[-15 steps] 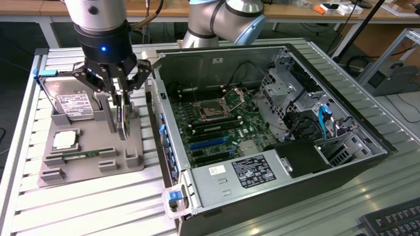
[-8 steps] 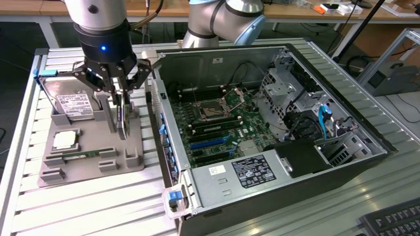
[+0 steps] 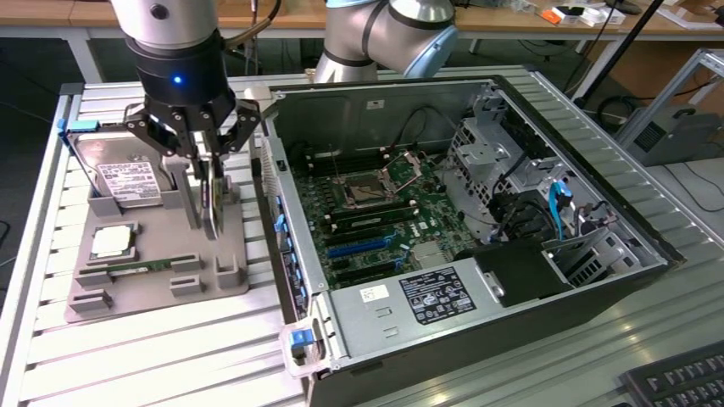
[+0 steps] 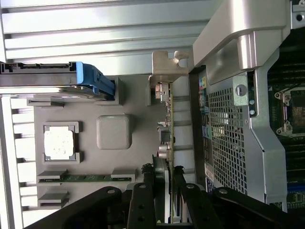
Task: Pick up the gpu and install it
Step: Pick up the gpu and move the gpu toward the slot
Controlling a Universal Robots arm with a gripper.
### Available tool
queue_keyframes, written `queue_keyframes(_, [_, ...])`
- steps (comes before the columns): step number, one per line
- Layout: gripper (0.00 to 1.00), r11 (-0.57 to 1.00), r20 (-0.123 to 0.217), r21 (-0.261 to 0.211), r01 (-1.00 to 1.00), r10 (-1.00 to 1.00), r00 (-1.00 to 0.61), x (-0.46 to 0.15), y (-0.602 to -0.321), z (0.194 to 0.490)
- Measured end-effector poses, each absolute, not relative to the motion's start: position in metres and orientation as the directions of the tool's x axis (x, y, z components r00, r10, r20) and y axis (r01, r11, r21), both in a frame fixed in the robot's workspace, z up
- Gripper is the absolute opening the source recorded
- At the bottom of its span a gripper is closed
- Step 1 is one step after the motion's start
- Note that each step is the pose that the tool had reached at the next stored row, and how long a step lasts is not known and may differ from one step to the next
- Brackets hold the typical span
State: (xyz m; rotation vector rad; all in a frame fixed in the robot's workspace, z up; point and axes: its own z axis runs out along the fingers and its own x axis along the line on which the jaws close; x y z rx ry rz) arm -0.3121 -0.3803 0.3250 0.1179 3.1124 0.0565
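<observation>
Clamping the upright gpu [image 3: 212, 208], the gripper [image 3: 206, 165] hangs over a grey tray [image 3: 147, 292] on the slatted metal table [image 3: 169, 356].

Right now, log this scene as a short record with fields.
gripper: closed on the gpu, holding it by its upper edge
gpu: upright on edge over the grey tray; cannot tell whether it is clear of the tray
also on tray: hard drive, processor, memory stick
computer case: open, motherboard exposed, on the exterior view's right of the tray
install: not yet done; the gpu is outside the case
</observation>
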Motion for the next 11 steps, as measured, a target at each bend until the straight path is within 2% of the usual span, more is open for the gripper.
queue_keyframes(11, [0.27,0.996,-0.025,0.037,0.075,0.076,-0.997,-0.3121,-0.3803,0.3292])
